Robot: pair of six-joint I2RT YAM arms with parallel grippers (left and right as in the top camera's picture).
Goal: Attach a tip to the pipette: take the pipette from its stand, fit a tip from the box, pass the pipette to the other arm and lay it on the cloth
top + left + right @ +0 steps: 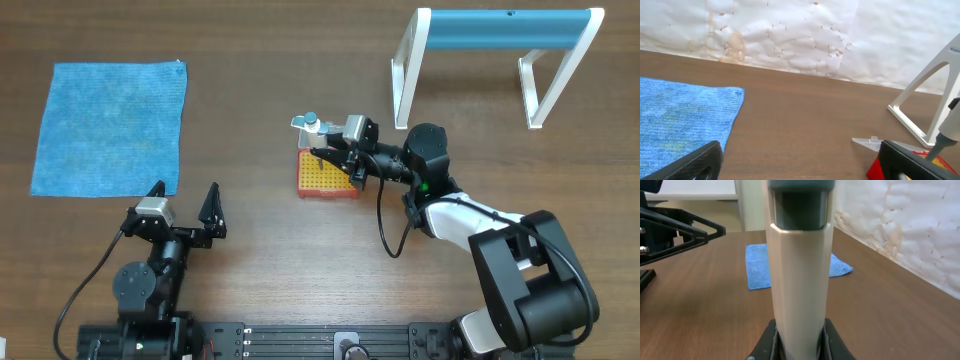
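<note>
My right gripper is shut on the white and grey pipette, holding it over the orange tip box in the middle of the table. In the right wrist view the pipette body stands between the fingers. The blue cloth lies flat at the far left. My left gripper rests open near the table's front left, just below the cloth, with nothing between its fingers. The left wrist view shows the cloth and the tip box corner.
The white pipette stand with a blue top bar is at the back right. The tip box's clear lid stands open at its back edge. Bare wood lies between cloth and box.
</note>
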